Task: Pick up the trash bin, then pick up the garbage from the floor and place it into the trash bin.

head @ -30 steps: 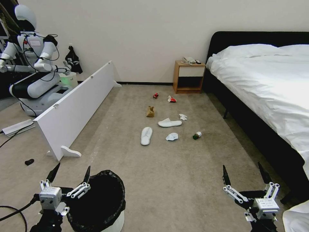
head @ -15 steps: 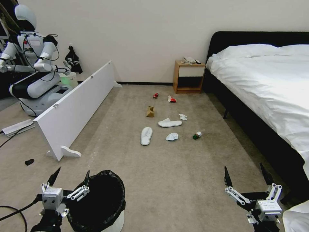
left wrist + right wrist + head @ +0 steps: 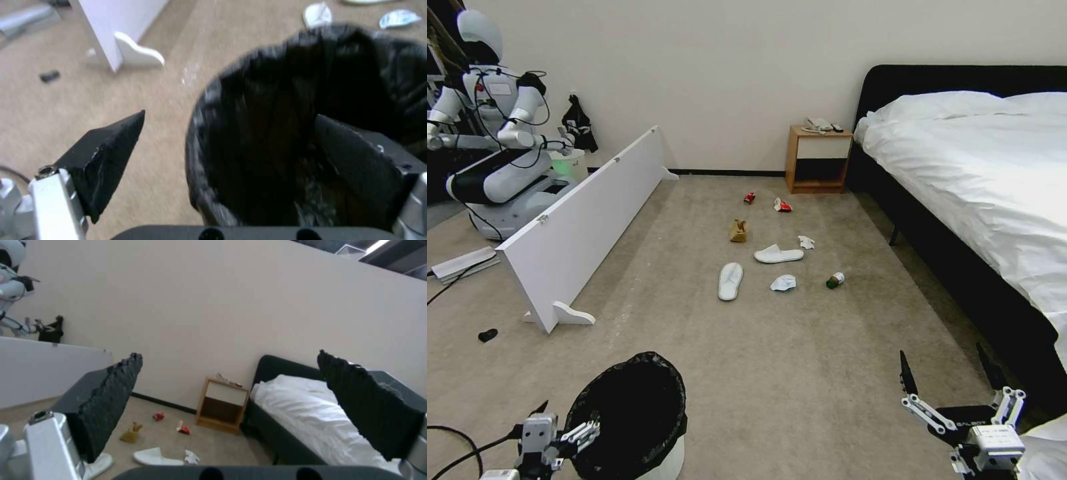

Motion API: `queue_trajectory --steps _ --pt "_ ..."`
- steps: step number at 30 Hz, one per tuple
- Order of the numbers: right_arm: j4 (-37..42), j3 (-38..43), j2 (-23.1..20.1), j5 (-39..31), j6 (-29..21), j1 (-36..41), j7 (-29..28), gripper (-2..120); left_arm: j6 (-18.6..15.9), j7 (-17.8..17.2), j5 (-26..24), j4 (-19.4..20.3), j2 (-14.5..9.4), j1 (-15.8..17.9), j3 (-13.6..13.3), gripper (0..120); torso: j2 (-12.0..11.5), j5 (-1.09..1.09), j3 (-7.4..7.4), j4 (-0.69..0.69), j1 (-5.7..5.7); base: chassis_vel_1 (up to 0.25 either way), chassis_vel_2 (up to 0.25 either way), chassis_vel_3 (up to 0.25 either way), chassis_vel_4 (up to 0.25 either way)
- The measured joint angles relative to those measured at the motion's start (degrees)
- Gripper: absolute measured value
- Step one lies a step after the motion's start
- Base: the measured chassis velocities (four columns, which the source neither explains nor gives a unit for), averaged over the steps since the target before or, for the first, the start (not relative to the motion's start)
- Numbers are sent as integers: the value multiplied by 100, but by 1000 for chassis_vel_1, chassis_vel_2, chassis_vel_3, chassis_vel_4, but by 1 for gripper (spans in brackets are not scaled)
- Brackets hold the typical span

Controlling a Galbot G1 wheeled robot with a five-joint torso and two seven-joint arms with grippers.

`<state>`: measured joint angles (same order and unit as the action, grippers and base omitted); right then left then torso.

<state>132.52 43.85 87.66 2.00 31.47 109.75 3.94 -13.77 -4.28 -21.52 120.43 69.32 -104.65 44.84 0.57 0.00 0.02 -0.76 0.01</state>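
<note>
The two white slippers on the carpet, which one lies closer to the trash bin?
The slipper pointing away from the robot, lying nearer the trash bin; the other slipper lies crosswise, farther off.

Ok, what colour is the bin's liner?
Black, crinkly liner; clearest in the left wrist view.

- Trash bin (image 3: pixel 627 417): round, white, lined with a crinkly black bag, upright and open on the beige carpet (image 3: pixel 800 373).
- Beyond the bin on the carpet: two white slippers (image 3: pixel 730 281), crumpled tissues (image 3: pixel 783 283), brown paper bag (image 3: pixel 738 231), green bottle (image 3: pixel 835 280), red can (image 3: pixel 750 197), red-and-white wrapper (image 3: pixel 782 205).
</note>
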Motion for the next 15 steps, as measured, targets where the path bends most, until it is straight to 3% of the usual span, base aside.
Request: queue_trajectory --steps 15 --pt "-12 -22 73 42 143 78 8 100 -452 16 -584 -593 -222 702 -111 100 0 0 0 -1 0 0 0 0 0"
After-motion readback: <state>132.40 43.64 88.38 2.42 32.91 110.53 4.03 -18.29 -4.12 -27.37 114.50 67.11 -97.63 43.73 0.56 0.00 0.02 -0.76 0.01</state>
